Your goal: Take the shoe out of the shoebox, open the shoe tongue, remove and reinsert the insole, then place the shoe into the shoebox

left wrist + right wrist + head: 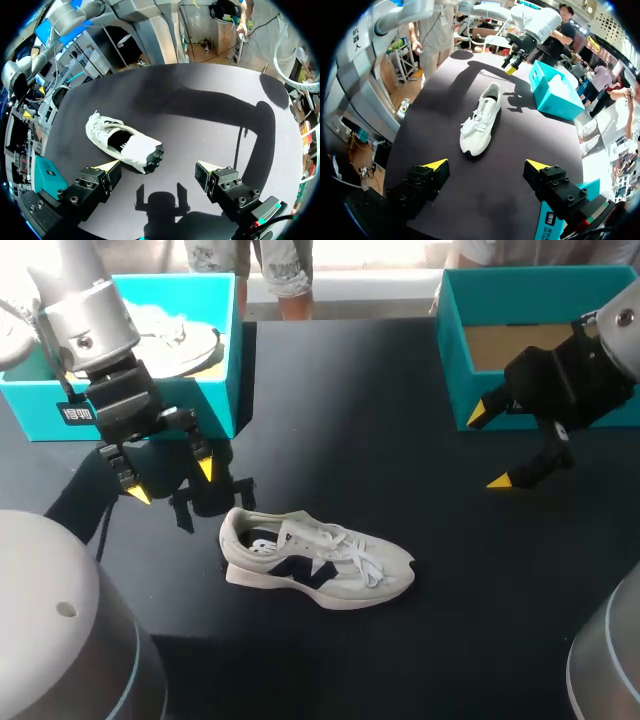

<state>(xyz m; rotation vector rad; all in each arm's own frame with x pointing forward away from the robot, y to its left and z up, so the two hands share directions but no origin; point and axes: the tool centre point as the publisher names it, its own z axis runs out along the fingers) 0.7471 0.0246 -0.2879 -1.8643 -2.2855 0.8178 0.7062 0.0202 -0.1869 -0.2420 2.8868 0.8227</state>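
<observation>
Shoe lies on table, clear of edges.

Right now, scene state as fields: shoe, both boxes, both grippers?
shoe: white with a dark side mark, upright on its sole on the black table, outside both boxes
left teal box: white contents, unclear what
right teal box: brown floor showing, no shoe seen
left gripper: open, empty, near the shoe's heel
right gripper: open, empty, in front of the right teal box
</observation>
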